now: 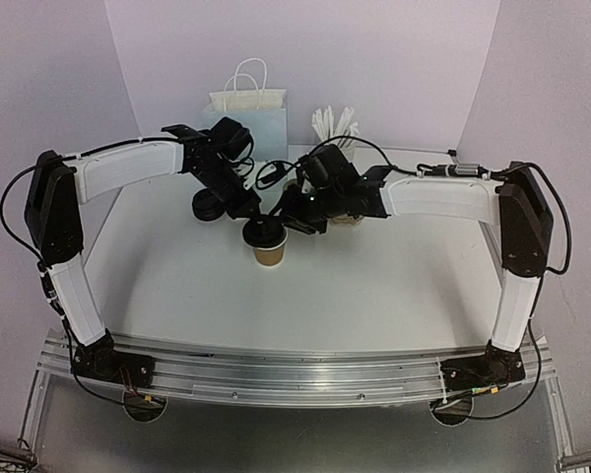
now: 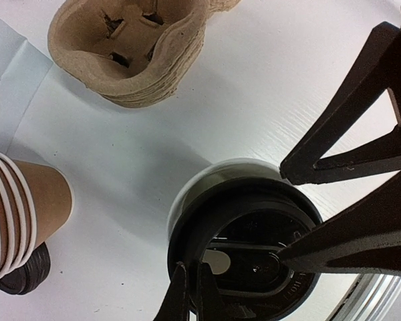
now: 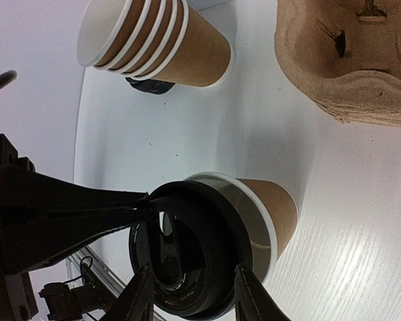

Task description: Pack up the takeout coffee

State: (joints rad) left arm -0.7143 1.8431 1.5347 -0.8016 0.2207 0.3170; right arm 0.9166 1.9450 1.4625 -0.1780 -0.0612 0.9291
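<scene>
Lilac walls enclose a white table (image 1: pixel 394 296). A light blue paper bag (image 1: pixel 248 110) stands at the upper centre of the top view, against the back wall. A stack of pulp cup carriers (image 2: pixel 130 47) occupies the upper left of the left wrist view. A nested stack of brown cups (image 3: pixel 160 43) stands upright, with loose black lids (image 3: pixel 150 85) just beside its base.

The coffee cup (image 1: pixel 269 253) stands upright at the centre of the top view, where both grippers meet. Its black lid (image 3: pixel 187 254) sits askew, exposing the white rim on one side.

- Right gripper (image 3: pixel 194 297): fingers spread, one on each side of the lid. Contact cannot be confirmed.
- Left gripper (image 2: pixel 192 297): fingers nearly closed, pinching the lid's edge.
</scene>
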